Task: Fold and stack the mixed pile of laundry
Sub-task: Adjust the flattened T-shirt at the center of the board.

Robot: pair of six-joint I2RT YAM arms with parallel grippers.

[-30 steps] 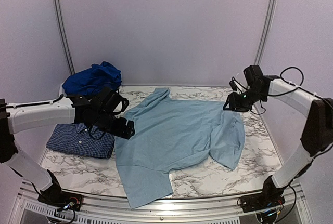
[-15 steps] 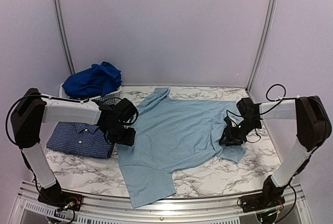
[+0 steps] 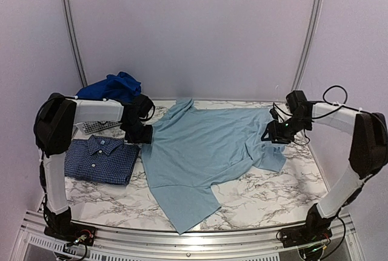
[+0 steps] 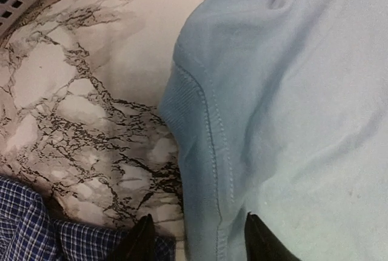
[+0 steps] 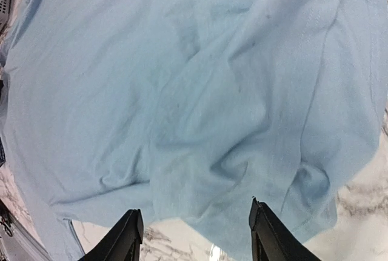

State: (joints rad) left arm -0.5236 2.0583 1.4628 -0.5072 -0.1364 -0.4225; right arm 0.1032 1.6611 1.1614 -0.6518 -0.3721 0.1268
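Laundry (image 3: 182, 170) sat in three lots on the marble surface (image 3: 273, 191). Its biggest piece, the pale blue T-shirt (image 3: 209, 143), lay spread across the middle. One end pointed at the back wall, and a long corner reached toward the near edge. Its right side was bunched into soft folds. The navy check shirt (image 3: 100, 159) lay folded flat at the left, just beside the T-shirt's edge. The blue clothes (image 3: 112, 86) were heaped in the back left corner, on top of the basket (image 3: 91, 126).

The left hand (image 4: 197, 237) was down at the T-shirt's left edge, between that garment and the check shirt. In the wrist view its fingers (image 4: 140, 243) stood apart, with a ribbed, stitched hem running between them and bare marble beside it. One finger was over the check cloth and the other over the pale blue. Neither pressed on the hem.

The right hand (image 5: 195, 231) hung over the bunched right side of the T-shirt. Its fingers (image 5: 128, 237) were also spread, with creased fabric below them and nothing caught between them. A strip of marble showed past the cloth's edge.
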